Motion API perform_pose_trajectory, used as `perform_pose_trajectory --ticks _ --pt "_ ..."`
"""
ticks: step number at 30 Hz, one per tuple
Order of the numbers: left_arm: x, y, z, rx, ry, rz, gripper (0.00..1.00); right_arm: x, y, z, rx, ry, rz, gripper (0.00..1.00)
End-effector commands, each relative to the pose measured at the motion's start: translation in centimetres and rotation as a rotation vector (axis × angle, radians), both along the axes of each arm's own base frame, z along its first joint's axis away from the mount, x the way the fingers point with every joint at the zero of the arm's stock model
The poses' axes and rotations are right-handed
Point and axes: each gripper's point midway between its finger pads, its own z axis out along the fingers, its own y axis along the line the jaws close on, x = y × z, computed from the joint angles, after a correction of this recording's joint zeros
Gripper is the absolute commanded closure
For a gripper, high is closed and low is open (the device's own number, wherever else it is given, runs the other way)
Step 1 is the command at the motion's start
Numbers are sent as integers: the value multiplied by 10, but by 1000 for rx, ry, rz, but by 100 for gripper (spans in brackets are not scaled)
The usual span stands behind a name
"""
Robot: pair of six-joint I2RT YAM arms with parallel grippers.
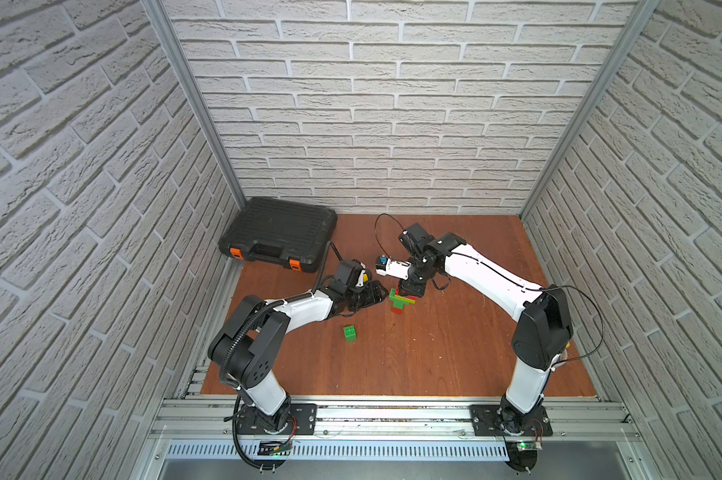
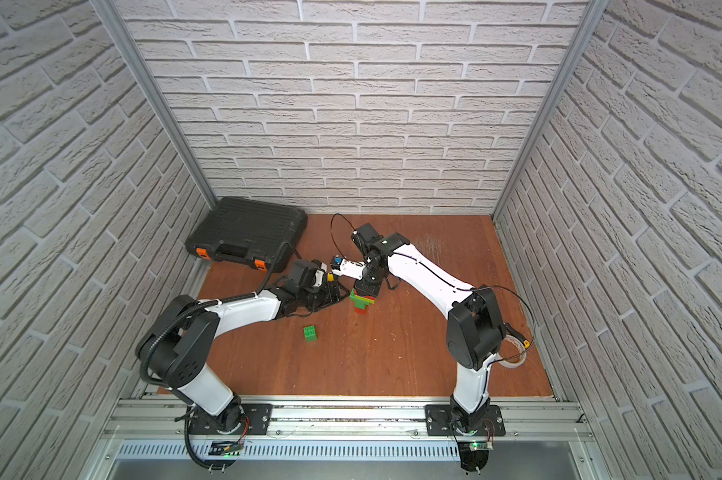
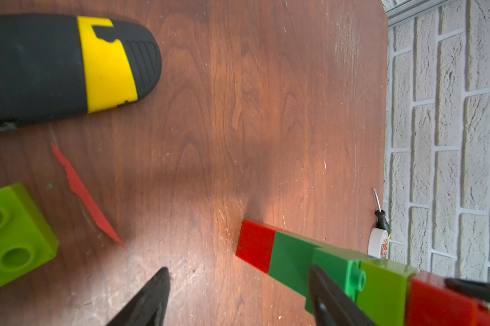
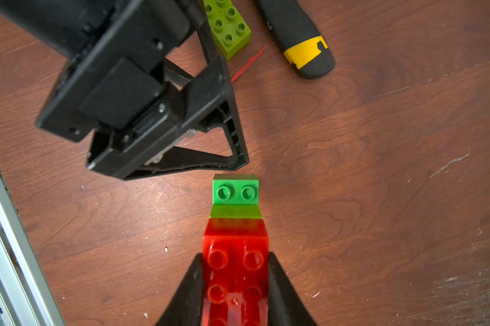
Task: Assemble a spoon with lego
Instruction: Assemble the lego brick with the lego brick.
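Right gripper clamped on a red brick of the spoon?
Yes: the right gripper presses its fingers against both sides of the red brick of the spoon.

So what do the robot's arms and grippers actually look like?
Both arms have white shells with black joints: the left arm carries a ribbed black conduit, the right arm thin black looping cables and a small blue part at its wrist. The left gripper and right gripper are black, with triangular fingers tapering to points.
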Motion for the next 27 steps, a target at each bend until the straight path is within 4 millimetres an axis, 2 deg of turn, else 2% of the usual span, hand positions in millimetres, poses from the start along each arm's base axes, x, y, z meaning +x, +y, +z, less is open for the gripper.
perform_pose_trajectory --ticks 1,6,9,13,17,23,27 --pt "7 -8 11 -34 -37 -8 23 -18 -22 -41 -135 126 -9 84" --pt "6 -7 11 -34 -35 -5 23 -27 -26 -54 -154 176 -16 83" --pt "6 -6 11 -30 -35 -4 23 -29 -21 -47 -114 177 -27 81" --pt "5 -3 8 -26 -31 2 23 -25 -9 -28 -46 164 -62 69" --pt "5 -3 9 -25 -33 4 23 -19 -7 -21 -39 143 -72 57" --pt "5 1 9 -22 -34 11 23 -14 -8 -18 -46 117 -84 50" --pt "4 3 7 -19 -29 15 23 -9 -16 -15 -83 77 -93 45"
